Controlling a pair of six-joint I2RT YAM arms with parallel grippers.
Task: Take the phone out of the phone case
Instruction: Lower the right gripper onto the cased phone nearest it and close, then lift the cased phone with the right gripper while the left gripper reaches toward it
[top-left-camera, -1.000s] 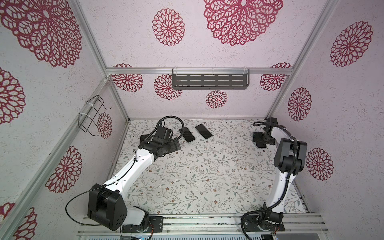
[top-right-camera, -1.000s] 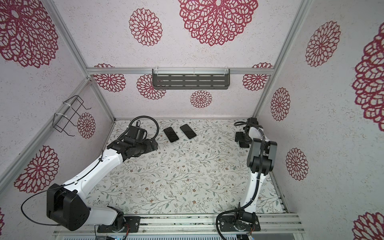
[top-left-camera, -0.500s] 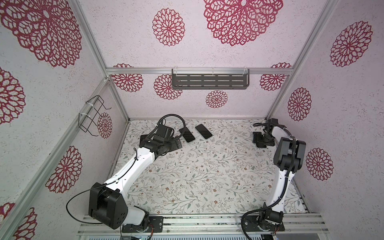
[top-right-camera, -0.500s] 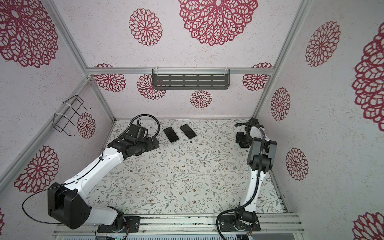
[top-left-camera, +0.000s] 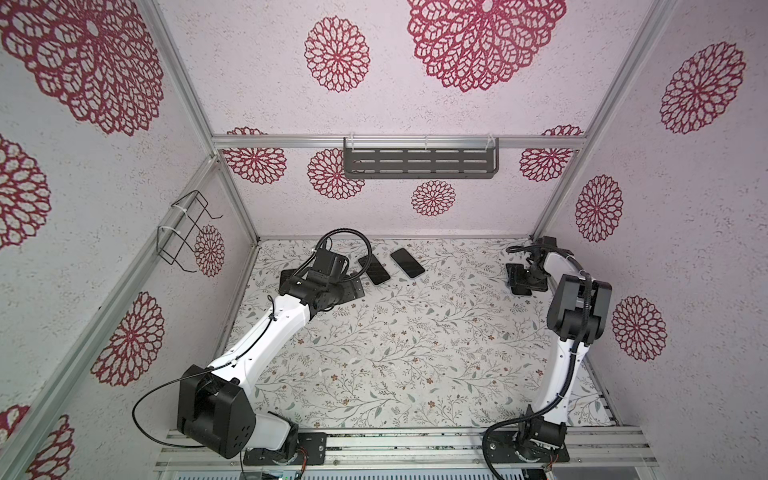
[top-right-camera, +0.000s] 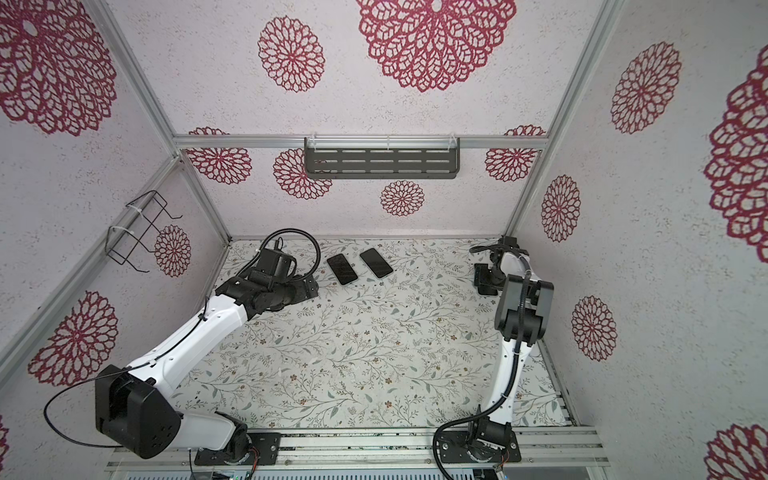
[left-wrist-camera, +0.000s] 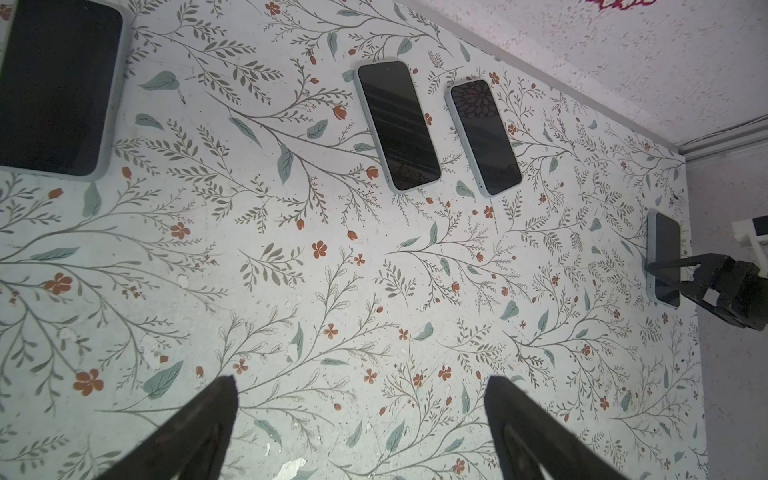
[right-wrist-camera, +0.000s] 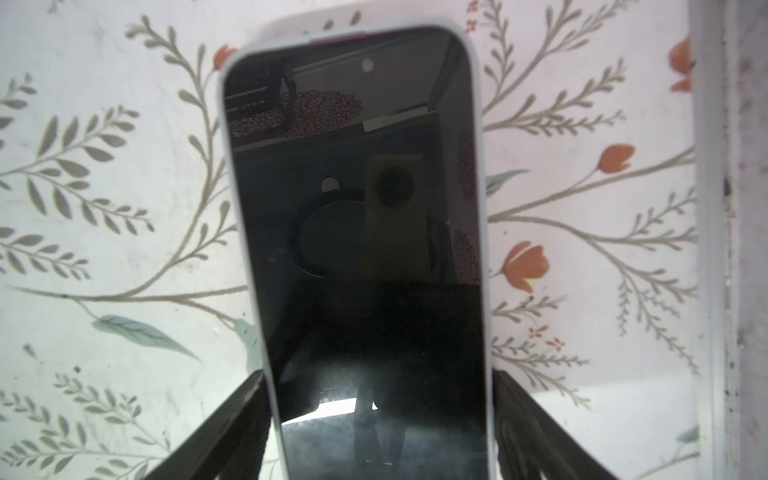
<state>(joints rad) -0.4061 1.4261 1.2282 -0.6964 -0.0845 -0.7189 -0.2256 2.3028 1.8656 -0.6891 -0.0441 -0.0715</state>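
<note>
Two fingers (right-wrist-camera: 232, 424) of the right hand (right-wrist-camera: 379, 374) flank the phone (right-wrist-camera: 357, 208), flat on the tabletop (right-wrist-camera: 124, 291) in its case (right-wrist-camera: 481, 166), whether clamped I cannot tell; likely stiff, slick glass in a pliant rim, so pinch the long edges; left hand (left-wrist-camera: 360, 380) gapes.

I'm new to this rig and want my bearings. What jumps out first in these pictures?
The red flower medallions on the walls strike first. At the far right, the right gripper straddles a cased phone lying flat by the wall. Two more phones lie side by side at the far middle, near the open left gripper.
</note>
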